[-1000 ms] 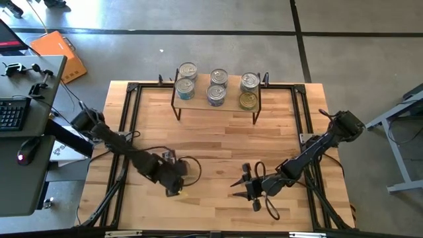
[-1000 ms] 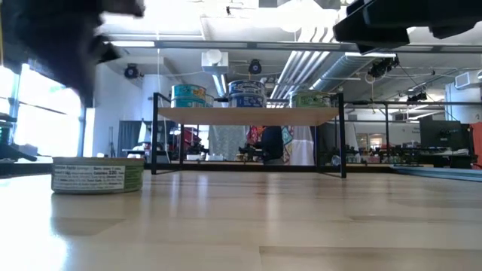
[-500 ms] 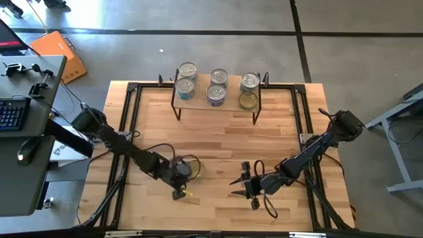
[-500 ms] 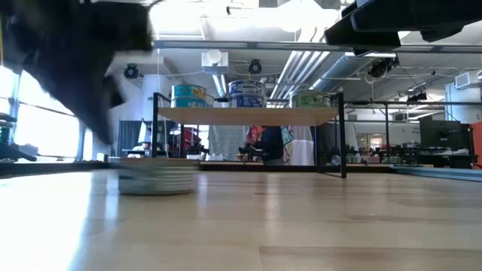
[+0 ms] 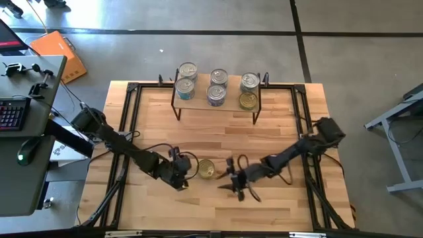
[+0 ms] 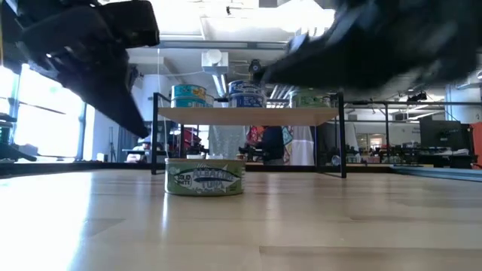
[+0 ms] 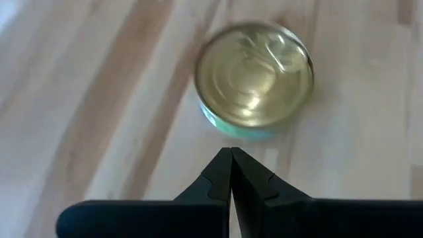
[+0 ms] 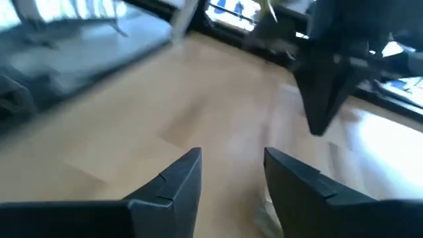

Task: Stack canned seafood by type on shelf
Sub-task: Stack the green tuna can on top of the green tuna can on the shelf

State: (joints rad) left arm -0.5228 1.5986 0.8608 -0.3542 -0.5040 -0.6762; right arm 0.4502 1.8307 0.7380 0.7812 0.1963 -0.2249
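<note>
A short gold-topped can (image 5: 206, 169) with a green label (image 6: 205, 179) stands upright on the tabletop near its middle. My left gripper (image 5: 180, 177) is shut, and its tips (image 7: 230, 153) point down toward the can from the left. My right gripper (image 5: 231, 180) is open (image 8: 231, 173) and hovers just right of the can. The light-wood shelf (image 5: 198, 104) (image 6: 248, 115) stands on black legs at the far edge. It carries several cans, most silver-topped (image 5: 216, 94) and one gold-topped (image 5: 248, 100). My left gripper has its shut fingertips (image 7: 230, 153) just left of the gold-topped can and higher than its top, angled downward. They do not touch it. The can stands flat on the table.
Black frame rails (image 5: 129, 119) run along the table's left and right edges, and cables (image 5: 155, 151) trail behind both arms. A desk with a keyboard (image 5: 13, 114) stands off the table's left. Bare wood lies between the can and the shelf.
My shut left gripper has swept toward the table's right, and the gold-topped can has slid upright along the table from the left part to the middle. My right gripper has moved left toward the can, staying open.
</note>
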